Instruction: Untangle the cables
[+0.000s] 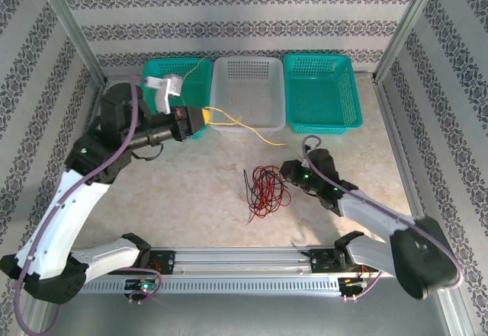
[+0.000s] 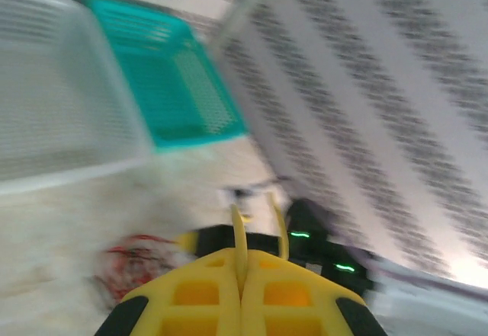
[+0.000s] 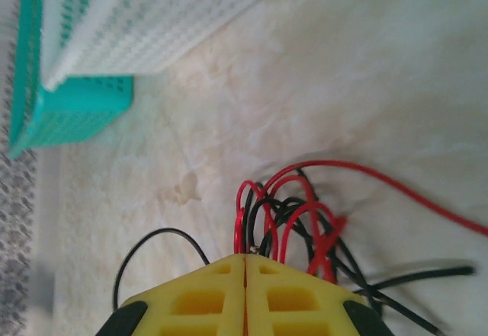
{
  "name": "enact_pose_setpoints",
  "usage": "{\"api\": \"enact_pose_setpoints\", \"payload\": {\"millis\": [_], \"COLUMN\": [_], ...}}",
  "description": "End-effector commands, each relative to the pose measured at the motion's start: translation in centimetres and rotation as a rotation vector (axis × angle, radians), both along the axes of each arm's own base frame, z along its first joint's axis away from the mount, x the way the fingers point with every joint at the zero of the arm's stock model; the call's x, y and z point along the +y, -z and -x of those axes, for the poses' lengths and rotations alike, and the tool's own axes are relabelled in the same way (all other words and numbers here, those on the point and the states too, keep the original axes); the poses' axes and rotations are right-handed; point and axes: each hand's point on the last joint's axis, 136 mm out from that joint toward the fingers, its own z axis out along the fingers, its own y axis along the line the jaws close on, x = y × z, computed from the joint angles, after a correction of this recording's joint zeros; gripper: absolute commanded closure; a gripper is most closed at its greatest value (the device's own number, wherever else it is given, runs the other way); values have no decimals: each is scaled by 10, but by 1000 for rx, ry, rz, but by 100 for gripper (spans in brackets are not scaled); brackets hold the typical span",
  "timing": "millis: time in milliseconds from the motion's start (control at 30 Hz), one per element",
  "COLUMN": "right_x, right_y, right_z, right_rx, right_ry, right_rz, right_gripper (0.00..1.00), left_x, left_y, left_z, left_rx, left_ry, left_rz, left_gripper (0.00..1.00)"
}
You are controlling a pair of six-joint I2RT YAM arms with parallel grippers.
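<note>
Mid-separation here. Got the yellow cable [image 1: 263,134] looking clear of the rest, strung past the front of the white basket [image 1: 216,92] down onto the table [image 1: 191,191], clamped partway along in the shut left gripper [image 1: 204,116]. Also got a red-black tangle [image 1: 263,187] mid-table, with the right gripper [image 1: 285,171] closed tight on what looks like a red loop at its edge. Next, probably: release that pinch, move the right gripper away, watch for snags.

Three baskets [image 1: 320,92], two arms [image 1: 69,206], one red-black cable tangle [image 1: 263,187]
</note>
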Motion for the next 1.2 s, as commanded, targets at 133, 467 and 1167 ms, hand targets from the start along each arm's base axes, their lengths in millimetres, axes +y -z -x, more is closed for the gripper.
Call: {"api": "enact_pose_setpoints", "payload": {"millis": [133, 467, 1167], "right_x": [-68, -79, 16], "right_y": [-32, -82, -206], "right_z": [6, 0, 14], "right_rx": [-51, -47, -270], "right_ry": [159, 103, -192], "right_rz": [14, 248, 248], "right_gripper": [100, 53, 36], "left_x": [115, 64, 75], "left_y": [40, 50, 2], "left_z": [-9, -14, -53], "left_rx": [-69, -86, -159], "left_ry": [-406, -194, -361], "left_rz": [-593, -439, -307], "left_gripper": [100, 100, 100]}}
